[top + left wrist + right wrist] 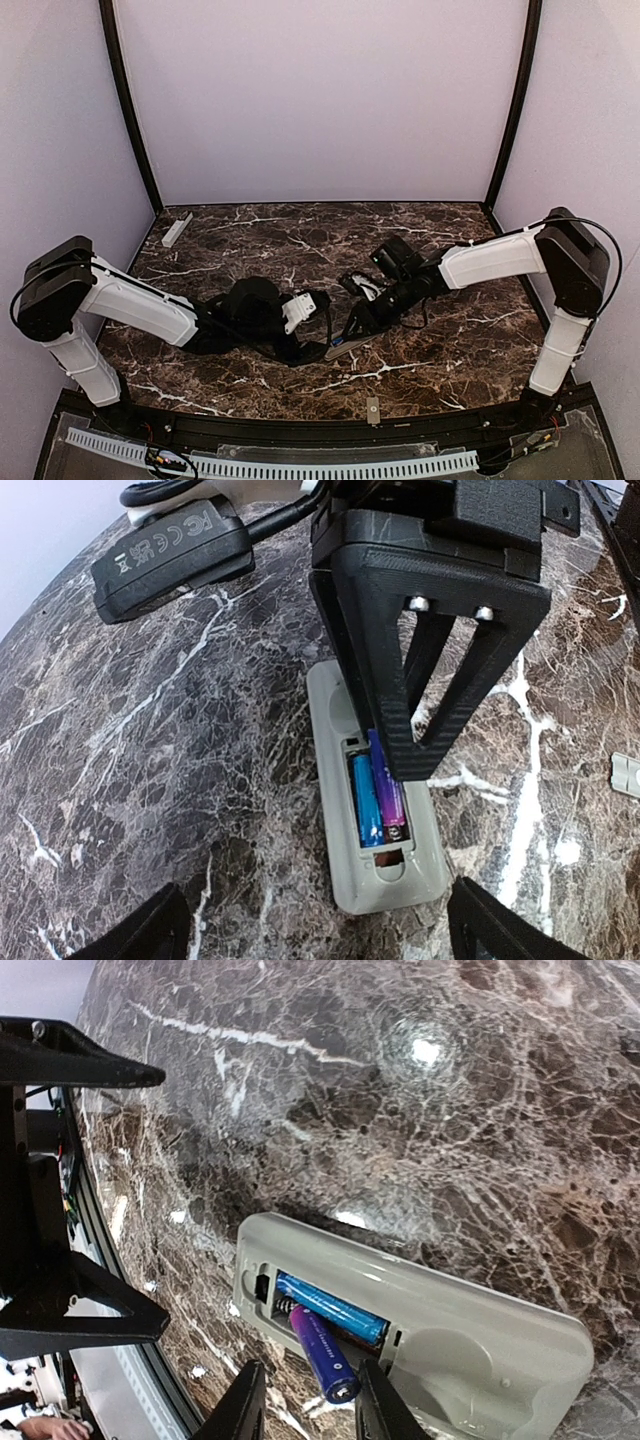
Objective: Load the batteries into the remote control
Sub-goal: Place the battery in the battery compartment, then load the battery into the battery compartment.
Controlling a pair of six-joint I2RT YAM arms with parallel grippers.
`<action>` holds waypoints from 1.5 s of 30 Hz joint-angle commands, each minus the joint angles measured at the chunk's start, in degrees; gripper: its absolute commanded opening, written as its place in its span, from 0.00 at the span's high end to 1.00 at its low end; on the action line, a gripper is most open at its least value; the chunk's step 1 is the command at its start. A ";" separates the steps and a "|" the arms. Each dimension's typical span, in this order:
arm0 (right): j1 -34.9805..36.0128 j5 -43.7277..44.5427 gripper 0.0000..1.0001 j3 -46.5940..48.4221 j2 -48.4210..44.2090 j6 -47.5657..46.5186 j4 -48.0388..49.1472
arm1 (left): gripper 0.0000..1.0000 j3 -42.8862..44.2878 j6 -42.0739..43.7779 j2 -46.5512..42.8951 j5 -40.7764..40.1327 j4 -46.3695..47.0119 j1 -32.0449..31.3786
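The remote control lies face down on the marble, its battery compartment open. It also shows in the right wrist view and, partly hidden under both grippers, in the top view. One blue battery lies seated in the compartment. A second, purple-blue battery is tilted, one end at the spring, the other raised at the compartment edge. My right gripper straddles that raised end with its fingers apart, one fingertip on the battery. My left gripper is open wide, hovering just off the remote's end.
A narrow pale grey bar lies at the far left back by the wall. A small grey piece sits at the table's front edge. Both arms meet at the table's middle front. A black frame rail runs along the table's front edge.
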 commanded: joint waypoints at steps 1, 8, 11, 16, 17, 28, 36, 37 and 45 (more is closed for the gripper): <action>0.57 3.64 0.65 2.33 -1.18 -1.28 -3.00 | 0.10 -0.74 0.92 0.26 -0.29 1.08 0.09; 0.65 8.07 0.66 3.73 -3.34 -1.98 -5.91 | 0.12 -2.22 2.38 1.06 1.62 3.88 0.09; 0.89 10.07 0.67 3.92 -3.44 -2.34 -6.97 | 0.13 -2.12 4.13 2.12 2.78 4.62 -0.34; 2.71 12.64 0.69 4.64 -3.20 -2.95 -8.30 | 0.14 -1.64 5.76 4.51 2.71 5.61 -1.17; 3.28 14.01 0.68 4.71 -3.23 -3.05 -8.61 | 0.14 -1.74 5.68 4.62 2.61 6.35 -1.24; 5.77 19.96 0.74 6.47 -1.64 -3.80 -10.22 | 0.20 -1.38 5.68 6.86 3.02 8.11 -1.31; 6.58 21.02 0.79 7.76 -1.11 -4.05 -11.60 | 0.27 -0.48 5.84 9.37 4.67 8.14 -1.81; 6.73 21.14 0.79 7.91 -0.99 -4.05 -11.90 | 0.27 -0.48 5.75 9.56 4.56 8.14 -1.83; 7.59 22.42 0.80 8.75 1.12 -4.35 -12.83 | 0.30 -0.39 5.71 10.29 4.63 8.67 -2.03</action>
